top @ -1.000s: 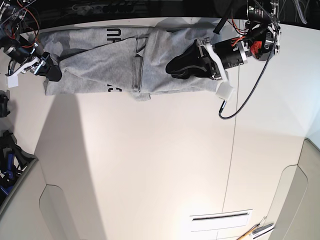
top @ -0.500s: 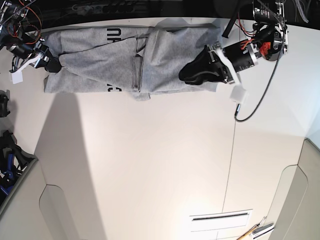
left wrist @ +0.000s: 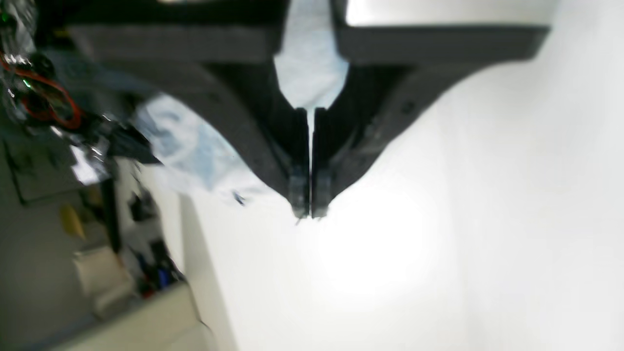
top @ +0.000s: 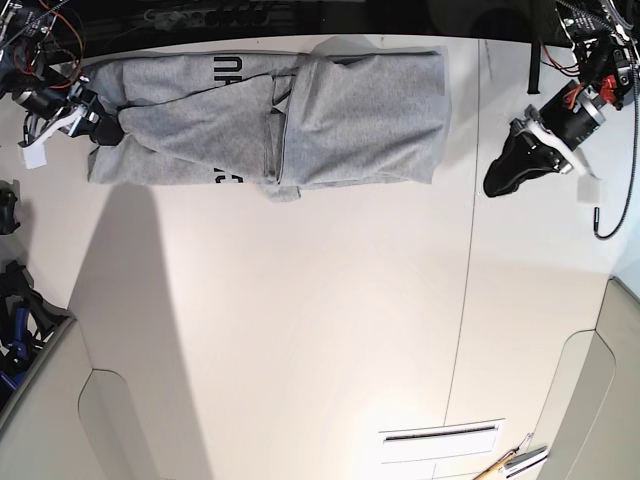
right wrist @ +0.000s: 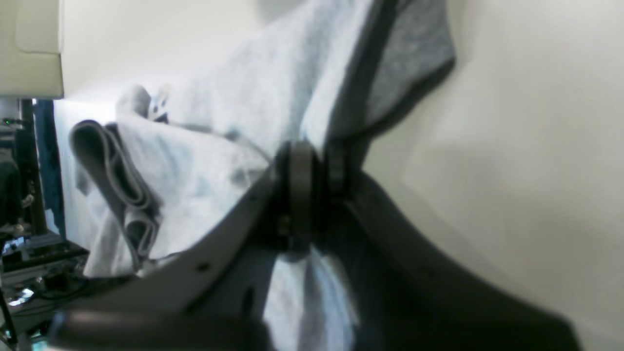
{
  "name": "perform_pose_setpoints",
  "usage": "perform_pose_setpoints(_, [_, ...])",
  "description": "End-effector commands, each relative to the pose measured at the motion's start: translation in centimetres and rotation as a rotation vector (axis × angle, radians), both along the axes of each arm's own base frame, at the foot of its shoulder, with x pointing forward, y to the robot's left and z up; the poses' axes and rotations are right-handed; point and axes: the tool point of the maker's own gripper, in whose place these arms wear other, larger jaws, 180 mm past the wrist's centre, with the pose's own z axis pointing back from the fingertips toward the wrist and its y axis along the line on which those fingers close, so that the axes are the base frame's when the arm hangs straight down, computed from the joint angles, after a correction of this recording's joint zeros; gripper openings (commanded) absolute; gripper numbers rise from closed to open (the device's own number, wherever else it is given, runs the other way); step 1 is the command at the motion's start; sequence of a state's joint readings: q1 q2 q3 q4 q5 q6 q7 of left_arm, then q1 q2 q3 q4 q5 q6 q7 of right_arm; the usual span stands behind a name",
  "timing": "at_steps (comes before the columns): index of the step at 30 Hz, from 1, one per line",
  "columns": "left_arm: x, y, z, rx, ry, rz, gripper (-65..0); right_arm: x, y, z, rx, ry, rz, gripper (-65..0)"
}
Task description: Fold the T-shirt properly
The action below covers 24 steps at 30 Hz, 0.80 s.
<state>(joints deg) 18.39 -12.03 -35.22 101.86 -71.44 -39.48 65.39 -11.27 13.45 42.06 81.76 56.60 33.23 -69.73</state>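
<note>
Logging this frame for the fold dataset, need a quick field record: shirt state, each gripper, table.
shirt: grey T-shirt lying flat along the far edge of the table, sides folded in, black lettering partly showing
left gripper: shut, empty, over bare table to one side of the shirt
right gripper: shut on the T-shirt, pinching fabric at the opposite end
table: white, with a seam line; shirt is the only item on the work area

One T-shirt (top: 300,120), grey with black block letters, lies on one white desk (top: 300,330). Two grippers are in view: the left gripper (top: 497,180) and the right gripper (top: 100,128). One slotted white plate (top: 440,435) sits near the desk's edge.
</note>
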Motion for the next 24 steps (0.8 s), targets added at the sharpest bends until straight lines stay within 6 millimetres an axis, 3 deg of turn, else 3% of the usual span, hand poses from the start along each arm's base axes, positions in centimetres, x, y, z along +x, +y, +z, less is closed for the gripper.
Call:
perform_pose_setpoints(1, [0.3, 0.6, 1.1, 0.013, -0.042, 0.012, -64.2, 1.0, -0.4, 1.5, -0.016, -0.054, 0.005, -65.0])
perform_pose_setpoints(5, [-0.7, 1.5, 0.1, 0.044, -0.001, 0.034, -64.6, 1.7, -0.3, 3.3, -0.063, -0.107, 0.038, -65.0])
perform_pose_setpoints(13, [-3.6, 1.9, -2.6, 0.064, 0.112, 0.037, -64.6, 3.2, 1.6, 8.9, -0.143, -0.277, 0.148, -65.0])
perform_pose_setpoints(17, [-5.0, 1.9, -3.5, 0.062, 0.153, 0.039, -64.6, 3.3, 2.5, 10.4, -0.152, -0.322, 0.178, -65.0])
perform_pose_setpoints(20, [-5.9, 2.1, -4.2, 0.086, 0.189, 0.036, -64.6, 3.4, 4.2, 11.3, -0.104, -0.359, 0.205, -65.0])
perform_pose_setpoints(24, [-7.2, 3.1, -6.0, 0.191, 0.269, 0.027, -64.6, 3.1, 8.1, 11.4, -0.018, -0.38, 0.274, -65.0])
